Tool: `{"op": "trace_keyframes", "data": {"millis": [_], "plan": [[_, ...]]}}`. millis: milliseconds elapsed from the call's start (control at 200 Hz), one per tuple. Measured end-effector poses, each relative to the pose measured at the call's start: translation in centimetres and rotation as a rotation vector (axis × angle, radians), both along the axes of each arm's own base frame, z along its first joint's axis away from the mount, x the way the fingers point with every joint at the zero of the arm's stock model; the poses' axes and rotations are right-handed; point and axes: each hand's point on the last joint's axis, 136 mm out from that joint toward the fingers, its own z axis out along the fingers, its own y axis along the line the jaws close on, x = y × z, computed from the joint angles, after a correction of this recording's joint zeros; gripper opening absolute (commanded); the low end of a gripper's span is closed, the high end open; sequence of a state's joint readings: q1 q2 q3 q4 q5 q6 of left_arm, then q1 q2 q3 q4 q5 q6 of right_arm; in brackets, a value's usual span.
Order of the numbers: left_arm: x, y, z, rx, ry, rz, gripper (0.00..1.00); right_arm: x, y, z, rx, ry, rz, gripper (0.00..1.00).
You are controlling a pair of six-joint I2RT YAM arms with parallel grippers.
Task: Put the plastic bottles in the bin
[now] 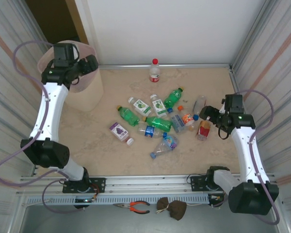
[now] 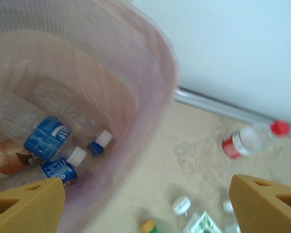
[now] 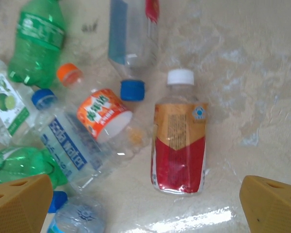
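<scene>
The plastic bottles (image 1: 157, 124) look empty, so they should be light and squishy (smooth too, so they can slip). The right fingers (image 3: 19, 201) are spread wide with nothing in them, above a red-label bottle (image 3: 179, 141) lying flat near the right edge of the bench (image 1: 87, 145). Best to pinch it across the middle, on the label. The others lie heaped mid-bench. The left fingers (image 2: 24, 206) are wide and empty too, over the bin (image 2: 150, 87) in the far left corner, where some bottles lie inside.
</scene>
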State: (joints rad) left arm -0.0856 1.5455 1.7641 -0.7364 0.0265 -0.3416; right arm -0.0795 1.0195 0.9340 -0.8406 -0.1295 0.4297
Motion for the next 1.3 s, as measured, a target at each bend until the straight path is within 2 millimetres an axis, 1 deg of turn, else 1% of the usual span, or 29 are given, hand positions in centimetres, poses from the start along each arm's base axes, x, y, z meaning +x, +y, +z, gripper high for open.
{"op": "trace_keyframes", "data": {"millis": [75,130,180,255,391,521,621,802,882,1107,1302], "plan": [[-1.0,-1.7,-0.8,0.032,0.014,-0.084,0.91,-0.5,0.1,-1.4,0.012,0.040,-0.002,0.96],[-1.8,-2.6,-1.8,0.067,0.037,-0.140,0.96,-0.8,0.2,-2.5,0.023,0.075,-0.001,0.95],[-2.4,-3.1,-2.8,0.098,0.057,-0.175,0.98,-1.1,0.3,-3.4,0.032,0.103,-0.001,0.94],[-3.4,-3.7,-4.7,0.153,0.105,-0.234,0.99,-1.3,0.4,-4.4,0.038,0.135,-0.002,0.93],[-4.9,-3.4,-7.9,0.219,0.180,-0.293,0.99,-1.1,0.4,-5.4,0.042,0.152,-0.006,0.89],[-6.2,-2.6,-9.8,0.263,0.228,-0.316,0.99,-1.0,0.8,-6.4,0.044,0.172,-0.002,0.87],[-6.9,-1.9,-10.1,0.273,0.232,-0.324,0.99,-1.0,1.3,-7.2,0.027,0.192,0.007,0.86],[-8.1,-0.1,-9.6,0.251,0.204,-0.309,0.99,-0.8,1.6,-8.5,-0.023,0.221,0.005,0.86],[-8.5,0.5,-9.5,0.244,0.194,-0.302,0.99,-0.8,1.6,-9.1,-0.045,0.231,0.002,0.84],[-9.5,-0.1,-10.1,0.226,0.164,-0.337,0.99,-1.7,1.4,-11.2,-0.063,0.266,-0.024,0.80],[-9.8,0.2,-10.3,0.197,0.135,-0.338,0.99,-1.6,1.3,-12.2,-0.069,0.270,-0.027,0.75]]}}
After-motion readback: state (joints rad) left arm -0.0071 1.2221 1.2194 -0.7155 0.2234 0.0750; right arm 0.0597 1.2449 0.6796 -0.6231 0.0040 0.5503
